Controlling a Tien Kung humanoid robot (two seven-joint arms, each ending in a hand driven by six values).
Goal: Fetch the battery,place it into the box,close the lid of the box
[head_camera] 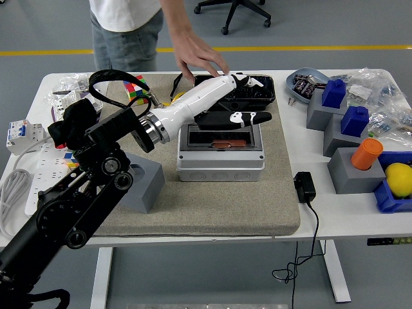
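The grey box (221, 166) stands on the tan mat (212, 206) in the middle of the table. Its top shows a dark window with an orange battery (223, 143) lying inside. My left hand (256, 98) is white with black fingertips. It hovers above the box's far edge and the black tray (265, 98), fingers spread, holding nothing. A person's hand (201, 56) hangs in the air just beyond my hand and touches nothing. My right arm is out of view.
A grey block (145, 184) sits on the mat by my left arm. Grey and blue blocks (341, 122), an orange cylinder (367, 153) and a yellow fruit (399, 178) stand at the right. A black adapter (304, 187) lies right of the mat. A power strip (35, 187) lies at left.
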